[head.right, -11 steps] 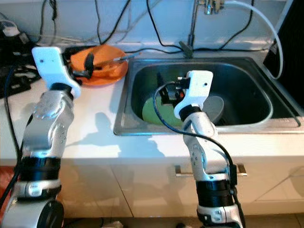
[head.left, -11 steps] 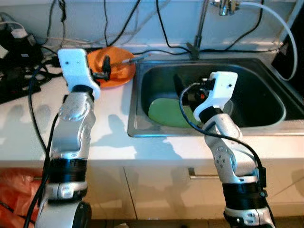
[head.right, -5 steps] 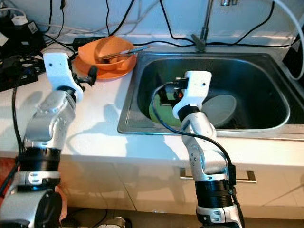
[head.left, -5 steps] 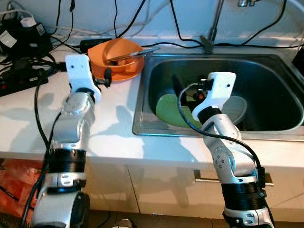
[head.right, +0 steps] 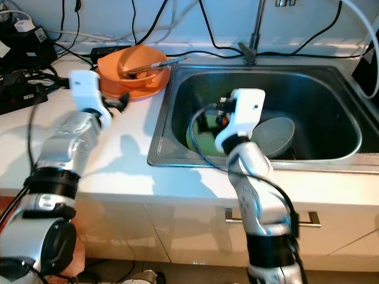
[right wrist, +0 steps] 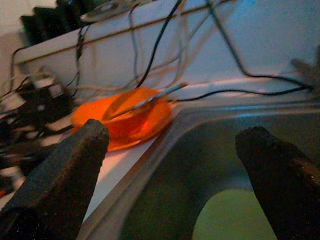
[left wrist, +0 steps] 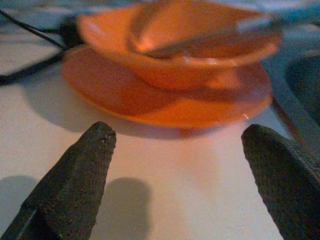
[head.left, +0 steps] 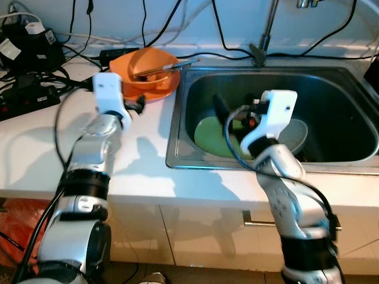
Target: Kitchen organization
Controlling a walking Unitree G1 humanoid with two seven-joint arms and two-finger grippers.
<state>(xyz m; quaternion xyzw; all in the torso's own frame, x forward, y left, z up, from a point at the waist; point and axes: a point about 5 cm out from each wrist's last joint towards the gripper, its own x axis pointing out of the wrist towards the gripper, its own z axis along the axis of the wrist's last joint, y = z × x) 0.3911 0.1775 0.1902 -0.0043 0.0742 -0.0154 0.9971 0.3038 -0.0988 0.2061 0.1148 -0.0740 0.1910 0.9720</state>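
On the white bench beside the steel sink point(head.left: 183, 118), our left hand point(left wrist: 182, 170) hovered wide open, just short of the orange bowl point(left wrist: 175, 47) stacked on its glossy orange plate point(left wrist: 165, 97), a metal utensil point(left wrist: 210, 37) resting across the bowl. Probably the approach step; next calls for closing on the rim. Our right hand point(right wrist: 175, 165) hung open over the sink, above a flat green plate point(head.left: 213, 135) and a grey bowl point(head.left: 295, 135).

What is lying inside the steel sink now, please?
In the sink lie a green plate and a grey bowl. The right gripper, jaws open, and its arm cover part of both.
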